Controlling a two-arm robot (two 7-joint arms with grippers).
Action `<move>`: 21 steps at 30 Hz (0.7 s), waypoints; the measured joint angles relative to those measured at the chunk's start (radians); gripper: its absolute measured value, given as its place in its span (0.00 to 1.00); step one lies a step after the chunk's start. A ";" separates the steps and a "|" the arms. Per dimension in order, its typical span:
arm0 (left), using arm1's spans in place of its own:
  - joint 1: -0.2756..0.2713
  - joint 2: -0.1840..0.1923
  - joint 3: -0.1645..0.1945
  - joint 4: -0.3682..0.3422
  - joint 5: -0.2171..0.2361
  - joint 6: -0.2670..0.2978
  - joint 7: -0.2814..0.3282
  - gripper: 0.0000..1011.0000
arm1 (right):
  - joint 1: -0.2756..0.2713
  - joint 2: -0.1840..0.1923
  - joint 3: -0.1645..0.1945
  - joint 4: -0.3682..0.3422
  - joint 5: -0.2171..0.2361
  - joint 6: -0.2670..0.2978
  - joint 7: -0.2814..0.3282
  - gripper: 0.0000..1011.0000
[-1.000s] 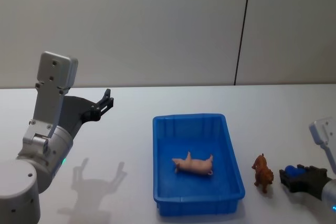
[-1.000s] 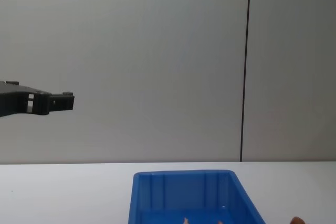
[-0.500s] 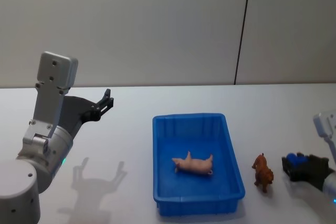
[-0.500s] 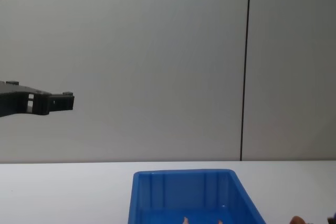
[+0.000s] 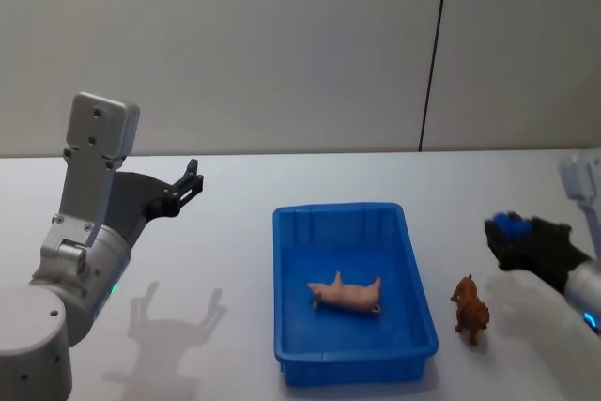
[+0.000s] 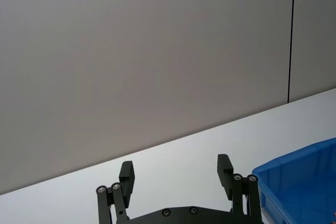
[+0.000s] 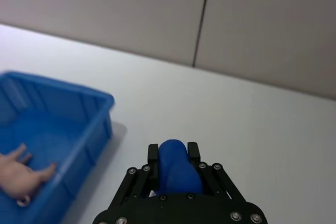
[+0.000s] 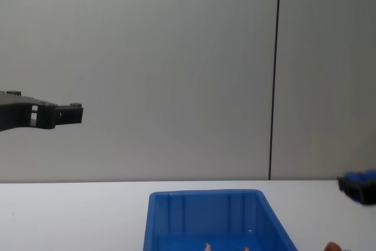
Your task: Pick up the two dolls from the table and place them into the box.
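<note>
**Right gripper [image 5: 502,232] rises without the brown doll [image 5: 470,309]**
Pinching a blue lump [image 7: 176,166], it has lifted off the counter [image 5: 235,232] right of the box [image 5: 338,208]; brown doll stands beside the box, pink doll [image 5: 347,295] lies inside. Left gripper [image 6: 176,171], spread, waits left.

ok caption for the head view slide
Right hand grips a blue object right of the box holding a pink doll, a brown doll standing on the table just outside; left hand hovers open.
</note>
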State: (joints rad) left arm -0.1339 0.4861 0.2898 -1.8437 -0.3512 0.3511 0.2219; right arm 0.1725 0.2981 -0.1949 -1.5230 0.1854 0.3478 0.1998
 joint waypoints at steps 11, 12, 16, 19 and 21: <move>0.000 0.000 0.000 0.000 0.000 0.000 0.000 0.99 | 0.061 -0.036 -0.018 -0.031 0.028 -0.084 0.096 0.25; 0.000 0.000 0.000 0.000 0.000 0.000 0.000 0.99 | 0.065 -0.039 -0.019 -0.032 0.031 -0.089 0.105 0.25; 0.000 0.000 0.000 0.000 0.000 0.000 0.000 0.99 | 0.088 -0.053 -0.028 -0.035 0.042 -0.102 0.142 0.24; 0.000 0.000 0.000 0.000 0.000 0.000 0.000 0.99 | 0.109 -0.068 -0.038 -0.035 0.054 -0.106 0.182 0.21; 0.000 0.000 0.000 0.000 0.000 0.000 0.000 0.99 | 0.117 -0.073 -0.042 -0.035 0.058 -0.105 0.199 0.21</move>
State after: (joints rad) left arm -0.1338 0.4861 0.2898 -1.8437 -0.3512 0.3511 0.2220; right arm 0.2892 0.2248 -0.2371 -1.5575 0.2433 0.2431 0.3988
